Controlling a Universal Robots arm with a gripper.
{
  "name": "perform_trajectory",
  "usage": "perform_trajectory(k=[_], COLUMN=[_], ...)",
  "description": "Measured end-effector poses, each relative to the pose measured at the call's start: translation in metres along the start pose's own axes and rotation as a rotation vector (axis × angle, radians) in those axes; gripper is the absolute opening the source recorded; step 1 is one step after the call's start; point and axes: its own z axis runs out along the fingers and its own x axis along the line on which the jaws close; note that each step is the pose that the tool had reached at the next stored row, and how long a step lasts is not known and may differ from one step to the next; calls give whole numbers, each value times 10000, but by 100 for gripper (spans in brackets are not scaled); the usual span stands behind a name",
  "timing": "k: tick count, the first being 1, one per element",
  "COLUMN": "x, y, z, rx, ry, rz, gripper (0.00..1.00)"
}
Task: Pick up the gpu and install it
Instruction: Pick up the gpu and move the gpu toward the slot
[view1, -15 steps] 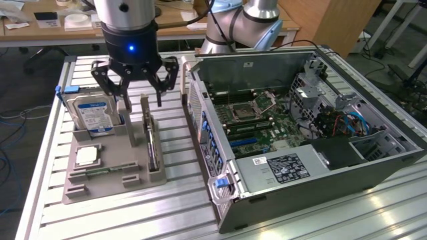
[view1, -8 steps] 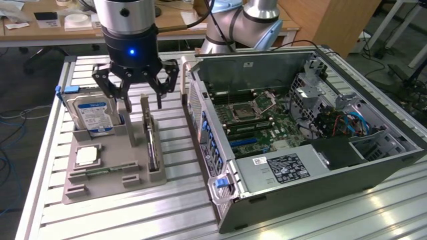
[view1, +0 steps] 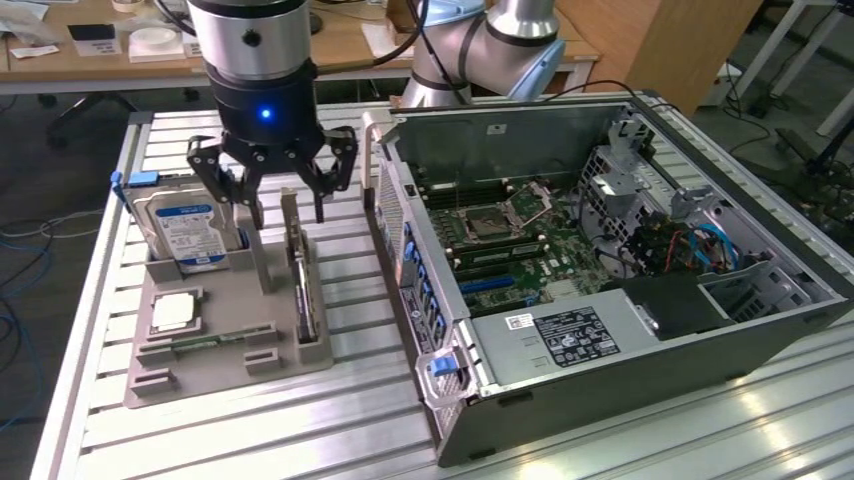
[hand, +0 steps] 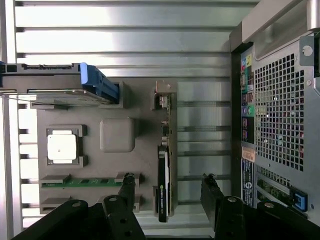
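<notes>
A slatted metal table carries a grey tray and, at the exterior view's right, an open computer case lying on its side. In the tray, a hard drive with a blue label stands upright in a slot at the far end. A square processor lies flat in a nearer pocket, with a green memory stick just beside it. Inside the case sits a motherboard, with a grey power supply at the near end and blue and red cables close by. Desks and a wooden cabinet stand behind.
</notes>
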Motion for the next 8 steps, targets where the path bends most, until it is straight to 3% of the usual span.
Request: perform_trajectory(k=[8], x=[1], y=[-9], z=[95], rx=[0], ry=[0], rz=[-4], gripper=[65])
